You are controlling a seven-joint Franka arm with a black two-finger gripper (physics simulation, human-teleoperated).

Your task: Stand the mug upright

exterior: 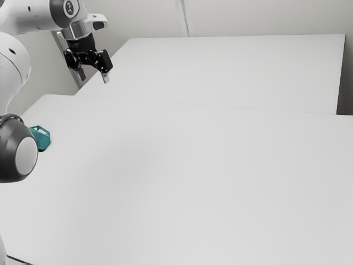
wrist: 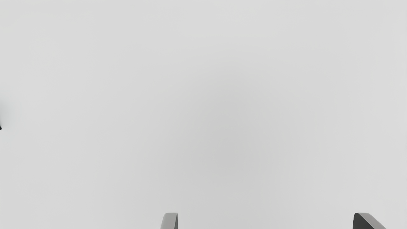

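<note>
Near the table's (exterior: 182, 182) edge at the exterior view's left, the teal mug (exterior: 43, 138) is partly behind the arm's rounded joint (exterior: 21, 152); upright or tipped, I cannot tell. From the raised gripper (exterior: 94, 78), fingers apart and empty, it lies lower, toward that same left.

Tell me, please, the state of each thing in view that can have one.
Gripper: open, holding nothing, raised above the table.
Teal mug: on the table, partly hidden by the arm; whether upright or tipped, I cannot tell for sure.
</note>
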